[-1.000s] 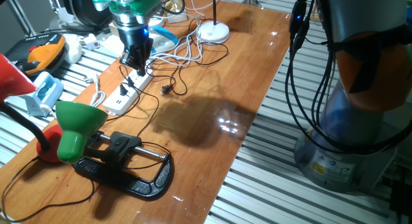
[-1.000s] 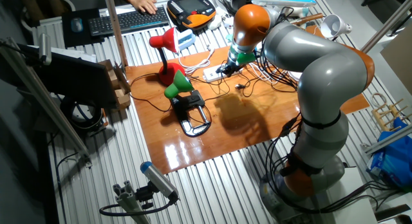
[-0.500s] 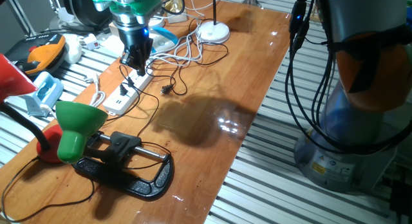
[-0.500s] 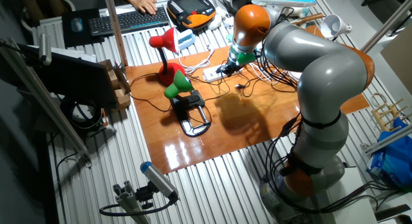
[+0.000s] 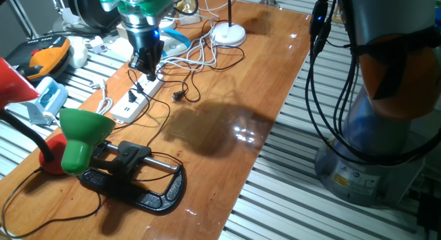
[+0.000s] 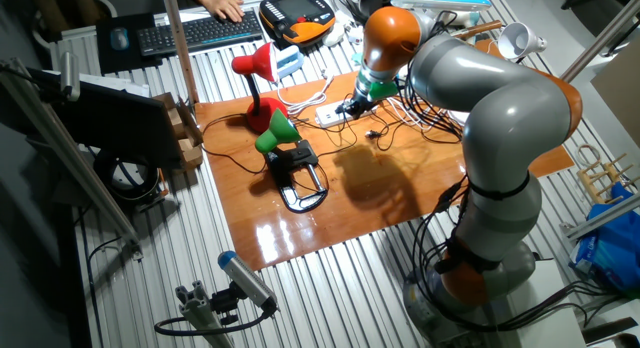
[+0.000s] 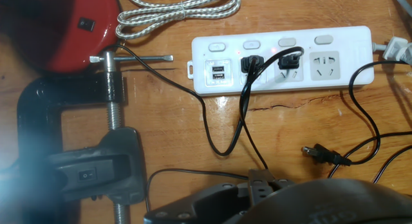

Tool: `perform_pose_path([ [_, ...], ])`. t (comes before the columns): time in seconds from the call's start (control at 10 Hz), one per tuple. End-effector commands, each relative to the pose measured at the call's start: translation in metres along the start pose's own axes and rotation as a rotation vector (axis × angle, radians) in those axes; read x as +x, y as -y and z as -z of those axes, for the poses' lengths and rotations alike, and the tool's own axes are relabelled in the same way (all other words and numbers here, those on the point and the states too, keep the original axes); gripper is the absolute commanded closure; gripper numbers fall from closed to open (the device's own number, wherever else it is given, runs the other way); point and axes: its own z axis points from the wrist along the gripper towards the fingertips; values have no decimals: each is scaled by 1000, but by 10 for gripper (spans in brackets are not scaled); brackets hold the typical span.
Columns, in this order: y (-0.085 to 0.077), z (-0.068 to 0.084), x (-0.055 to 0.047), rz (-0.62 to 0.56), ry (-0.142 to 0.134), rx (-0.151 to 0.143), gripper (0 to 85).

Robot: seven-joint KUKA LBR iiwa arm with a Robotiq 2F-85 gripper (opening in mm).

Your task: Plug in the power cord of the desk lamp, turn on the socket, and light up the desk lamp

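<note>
The socket (image 7: 283,60) is a long white strip with a row of switches, lying on the wooden table (image 5: 227,123). Two black plugs (image 7: 250,63) sit in neighbouring outlets, and their thin black cords trail toward me. A third black plug (image 7: 322,153) lies loose on the wood. The green desk lamp (image 5: 83,133) stands on a black clamp base (image 5: 138,181) near the front left. My gripper (image 5: 146,66) hovers high above the table, fingers together and holding nothing. In the hand view its fingertips (image 7: 260,181) show at the bottom edge.
A red lamp (image 6: 255,68) stands at the table's left end, with its base (image 7: 71,24) beside the clamp. A white lamp base (image 5: 229,34) and coiled white cables (image 5: 200,57) lie behind the socket. A braided cable (image 7: 180,5) loops nearby. Clutter fills the metal bench beyond.
</note>
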Motion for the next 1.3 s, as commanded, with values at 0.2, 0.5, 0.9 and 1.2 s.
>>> perform_pose_path([
  [0.2, 0, 0, 0, 0, 0, -1, 850],
  [0.5, 0, 0, 0, 0, -2, -5, 850],
  [0.9, 3, -1, 1, 24, -2, 15, 850],
  [1.2, 5, -2, 2, 31, -2, 5, 850],
])
